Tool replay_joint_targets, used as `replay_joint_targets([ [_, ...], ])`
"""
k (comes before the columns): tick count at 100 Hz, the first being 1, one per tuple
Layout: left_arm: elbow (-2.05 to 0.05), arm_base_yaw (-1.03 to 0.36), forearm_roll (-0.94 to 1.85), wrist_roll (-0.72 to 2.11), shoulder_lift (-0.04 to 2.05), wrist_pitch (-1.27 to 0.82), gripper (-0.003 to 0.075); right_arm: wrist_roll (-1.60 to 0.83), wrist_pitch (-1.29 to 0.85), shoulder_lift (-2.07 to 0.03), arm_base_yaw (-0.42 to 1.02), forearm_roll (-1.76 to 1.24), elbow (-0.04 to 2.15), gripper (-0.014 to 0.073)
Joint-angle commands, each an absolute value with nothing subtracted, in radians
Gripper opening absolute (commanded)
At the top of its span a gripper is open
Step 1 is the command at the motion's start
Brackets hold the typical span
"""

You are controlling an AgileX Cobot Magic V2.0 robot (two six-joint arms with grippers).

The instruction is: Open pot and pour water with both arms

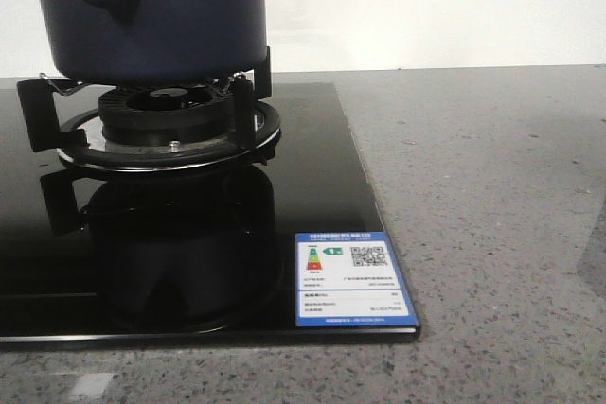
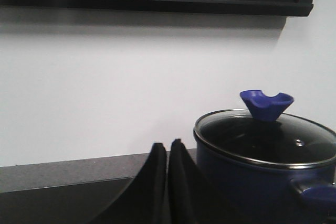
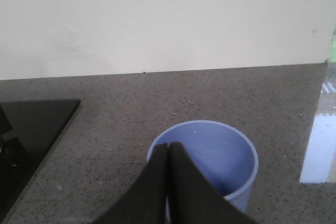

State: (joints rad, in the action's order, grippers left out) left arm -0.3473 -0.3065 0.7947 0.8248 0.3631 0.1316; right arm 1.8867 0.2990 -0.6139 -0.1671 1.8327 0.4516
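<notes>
The dark navy pot stands on the burner grate of the black glass hob at the far left of the front view. In the left wrist view the pot carries a glass lid with a blue knob and a stubby handle. My left gripper is shut and empty, just beside the pot's wall. My right gripper is shut and empty, over the near rim of a light blue cup on the grey counter. Neither gripper shows in the front view.
The black glass hob has a blue energy label at its near right corner. Grey speckled counter lies to its right, with a white wall behind. The hob's corner shows beside the cup in the right wrist view.
</notes>
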Motion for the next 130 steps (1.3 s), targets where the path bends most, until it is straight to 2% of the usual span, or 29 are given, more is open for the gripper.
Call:
replay_joint_targets([
  [1,-0.338,-0.282,0.580,0.637,0.364,0.231,-0.0019,1.885,0.274,-0.621,-0.165,1.856,0.486,-0.0074],
  [11,-0.265,-0.200,0.363,0.357,0.339,0.263,-0.0019,1.885,0.274,-0.621,-0.165,1.856,0.486,-0.0074],
  [27,-0.136,-0.075,0.135,0.088,0.217,0.204,-0.0019,1.885,0.274,-0.621,-0.165,1.856,0.486,-0.0074],
  [42,-0.045,-0.002,0.155,0.076,0.069,0.046,-0.0019,1.885,0.274,-0.621,-0.165,1.856,0.486,-0.0074],
  [54,0.014,0.040,0.143,0.072,-0.032,0.016,-0.0019,1.885,0.274,-0.621,-0.165,1.856,0.486,-0.0074],
  [130,0.034,0.053,0.154,0.047,-0.031,0.010,-0.0019,1.885,0.274,-0.621,-0.165,1.856,0.486,-0.0074],
])
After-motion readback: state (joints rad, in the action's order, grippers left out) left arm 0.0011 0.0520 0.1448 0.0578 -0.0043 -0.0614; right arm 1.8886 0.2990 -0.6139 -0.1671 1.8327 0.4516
